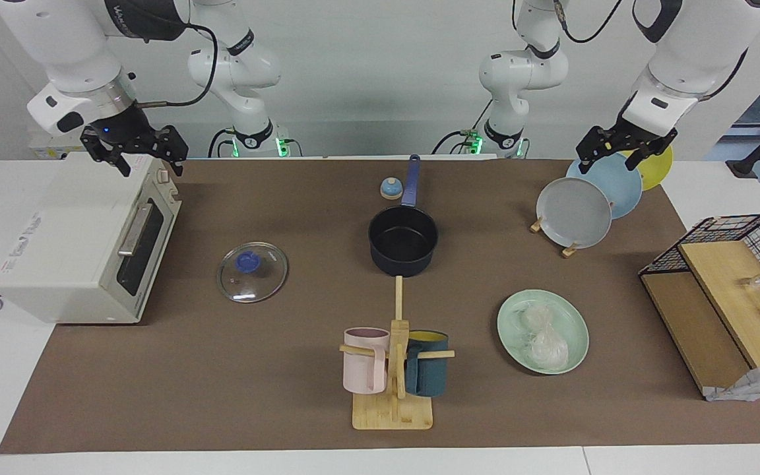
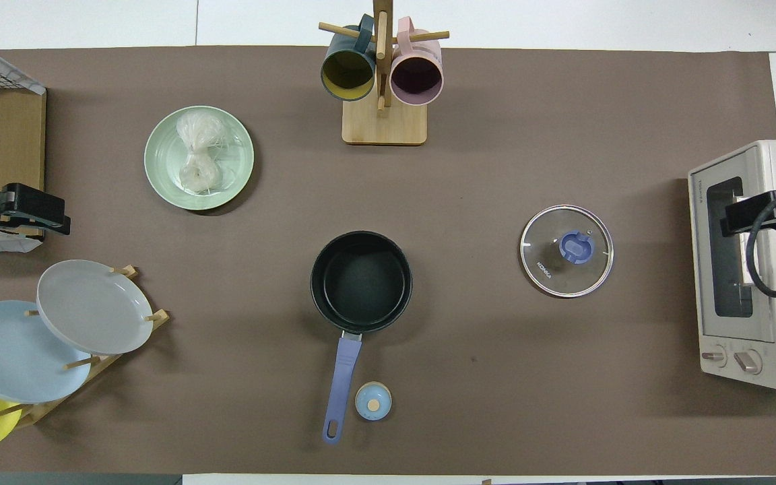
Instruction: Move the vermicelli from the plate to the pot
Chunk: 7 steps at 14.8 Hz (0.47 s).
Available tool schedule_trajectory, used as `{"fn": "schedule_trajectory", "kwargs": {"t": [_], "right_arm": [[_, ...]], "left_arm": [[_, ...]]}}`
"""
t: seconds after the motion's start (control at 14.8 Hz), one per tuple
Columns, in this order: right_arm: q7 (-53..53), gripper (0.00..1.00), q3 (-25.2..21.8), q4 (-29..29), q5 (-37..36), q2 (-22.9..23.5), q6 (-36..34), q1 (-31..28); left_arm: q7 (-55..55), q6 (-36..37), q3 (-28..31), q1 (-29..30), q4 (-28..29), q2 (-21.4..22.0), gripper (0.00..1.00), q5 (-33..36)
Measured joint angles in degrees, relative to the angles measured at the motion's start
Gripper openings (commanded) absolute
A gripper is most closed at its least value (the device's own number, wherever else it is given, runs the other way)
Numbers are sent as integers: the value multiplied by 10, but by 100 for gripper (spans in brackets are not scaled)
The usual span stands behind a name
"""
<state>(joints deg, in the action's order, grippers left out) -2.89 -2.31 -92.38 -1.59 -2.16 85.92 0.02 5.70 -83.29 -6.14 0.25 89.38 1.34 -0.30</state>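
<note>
vermicelli (image 1: 542,335) lies on the plate (image 1: 510,310), farther from the robots than the empty pot (image 1: 403,241), toward the left arm's end; nothing grasped yet. left gripper (image 1: 624,146) hangs spread over the racked plates, right gripper (image 1: 134,150) spread over the toaster oven (image 1: 76,244), waiting. best approach, i judge: pinch the clump at its middle, since glossy strands may trail; strand edges blend into the plate.
</note>
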Motion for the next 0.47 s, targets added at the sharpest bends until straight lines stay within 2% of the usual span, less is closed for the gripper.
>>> {"fn": "schedule_trajectory", "kwargs": {"t": [0.47], "right_arm": [[0,100,0,0,0,0,0,0]], "left_arm": [[0,-9,0,0,0,0,100,0]]}}
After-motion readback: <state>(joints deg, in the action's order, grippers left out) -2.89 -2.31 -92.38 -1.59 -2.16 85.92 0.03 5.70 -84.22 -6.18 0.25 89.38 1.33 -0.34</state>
